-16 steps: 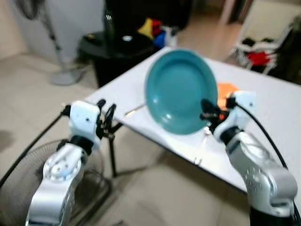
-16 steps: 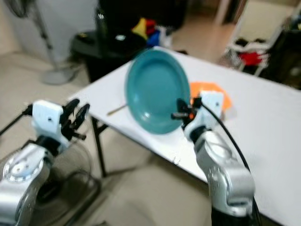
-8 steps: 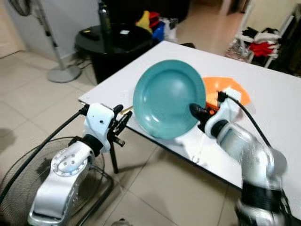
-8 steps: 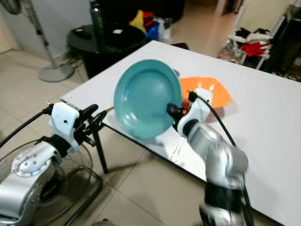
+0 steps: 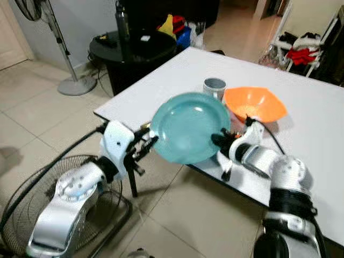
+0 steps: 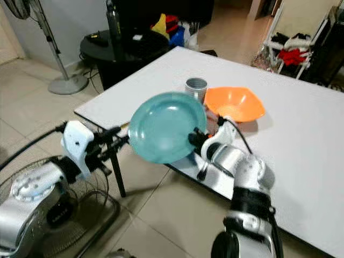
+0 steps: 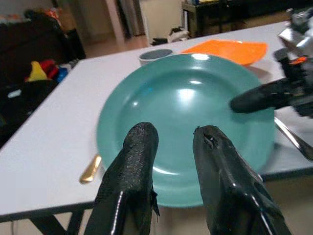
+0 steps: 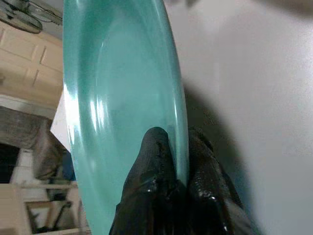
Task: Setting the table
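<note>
plate (image 5: pixel 188 126) before cup (image 5: pixel 214 86), bowl (image 5: pixel 255 103)

Two jointed silver arms with rounded housings, each ending in a white wrist block, a trailing black cable, and a gripper (left (image 5: pixel 149 144), right (image 5: pixel 217 140)) of two long black fingers.

white table (image 5: pixel 322 134) — orange bowl (image 5: pixel 255 103) | grey cup (image 5: pixel 215 87) | spoon (image 5: pixel 227 171)

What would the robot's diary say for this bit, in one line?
step: setting table | right tool: shut on round teal plate rim, above white table edge | left tool: open, near plate | orange bowl, grey cup: on table
</note>
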`<state>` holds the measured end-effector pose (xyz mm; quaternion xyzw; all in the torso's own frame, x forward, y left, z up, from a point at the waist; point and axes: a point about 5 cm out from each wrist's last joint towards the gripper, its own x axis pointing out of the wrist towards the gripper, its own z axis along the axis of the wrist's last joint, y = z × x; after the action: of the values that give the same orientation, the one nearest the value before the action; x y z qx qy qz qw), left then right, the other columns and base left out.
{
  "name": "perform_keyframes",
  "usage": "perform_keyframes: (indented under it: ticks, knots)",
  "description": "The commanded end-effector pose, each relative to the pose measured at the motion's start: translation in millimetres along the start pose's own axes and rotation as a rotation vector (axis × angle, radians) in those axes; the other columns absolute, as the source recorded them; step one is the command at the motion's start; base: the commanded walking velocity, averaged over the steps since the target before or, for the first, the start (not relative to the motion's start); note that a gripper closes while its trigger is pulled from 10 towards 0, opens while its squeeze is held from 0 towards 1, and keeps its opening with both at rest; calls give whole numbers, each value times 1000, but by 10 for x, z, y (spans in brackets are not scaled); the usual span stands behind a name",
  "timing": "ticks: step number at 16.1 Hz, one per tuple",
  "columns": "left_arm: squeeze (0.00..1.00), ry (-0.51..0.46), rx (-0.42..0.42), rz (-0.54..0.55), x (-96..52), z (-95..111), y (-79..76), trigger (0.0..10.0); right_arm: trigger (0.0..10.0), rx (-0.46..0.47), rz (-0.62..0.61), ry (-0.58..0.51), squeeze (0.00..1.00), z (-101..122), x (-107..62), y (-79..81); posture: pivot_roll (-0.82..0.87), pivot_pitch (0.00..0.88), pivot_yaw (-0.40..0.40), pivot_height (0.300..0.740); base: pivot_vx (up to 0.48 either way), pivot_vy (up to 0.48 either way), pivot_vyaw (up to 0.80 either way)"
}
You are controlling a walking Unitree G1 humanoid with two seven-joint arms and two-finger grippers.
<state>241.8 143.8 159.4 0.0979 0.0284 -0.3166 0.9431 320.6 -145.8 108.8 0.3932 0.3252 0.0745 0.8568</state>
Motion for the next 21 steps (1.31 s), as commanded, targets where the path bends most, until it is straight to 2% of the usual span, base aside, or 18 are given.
perform_keyframes:
  ticks: [1, 4, 6, 8, 11, 14, 15, 16, 17, 21]
  knots:
    - [0, 7, -1, -39, -25, 11, -43, 10000, 10000, 11, 8, -19, 0, 53, 29, 45, 140, 0, 20, 740, 0, 0, 0]
    - [0, 47, -13, -159, -82, -38, -199, 10000, 10000, 72, -42, -34, 0, 64, 91, -10, 147, 0, 13, 740, 0, 0, 0]
    - [0, 55, -14, -161, -93, -70, -211, 10000, 10000, 125, -45, -16, 0, 43, 90, -34, 149, 0, 12, 740, 0, 0, 0]
    - [0, 57, -15, -162, -96, -80, -211, 10000, 10000, 134, -46, -14, 0, 39, 95, -42, 150, 0, 12, 740, 0, 0, 0]
    - [0, 49, -10, -170, -89, -26, -208, 10000, 10000, 221, -90, -39, 0, 98, 26, -155, 142, 0, 19, 740, 0, 0, 0]
    - [0, 43, -10, -172, -71, -14, -214, 10000, 10000, 247, -100, -36, 0, 108, 17, -167, 136, 0, 20, 740, 0, 0, 0]
    - [0, 42, -10, -171, -65, -13, -211, 10000, 10000, 251, -97, -33, 153, 107, 23, -163, 136, 0, 20, 740, 0, 0, 0]
    - [0, 40, -11, -170, -58, -7, -212, 10000, 10000, 257, -92, -22, 882, 98, 30, -158, 137, 0, 19, 740, 0, 0, 0]
    - [0, 37, -11, -170, -50, 3, -212, 10000, 10000, 264, -86, -3, 1000, 80, 39, -148, 138, 0, 18, 740, 0, 0, 0]
    - [0, 35, -15, -158, -52, -4, -214, 10000, 10000, 272, -100, -33, 1000, 136, -12, -151, 144, 0, 9, 740, 0, 0, 0]
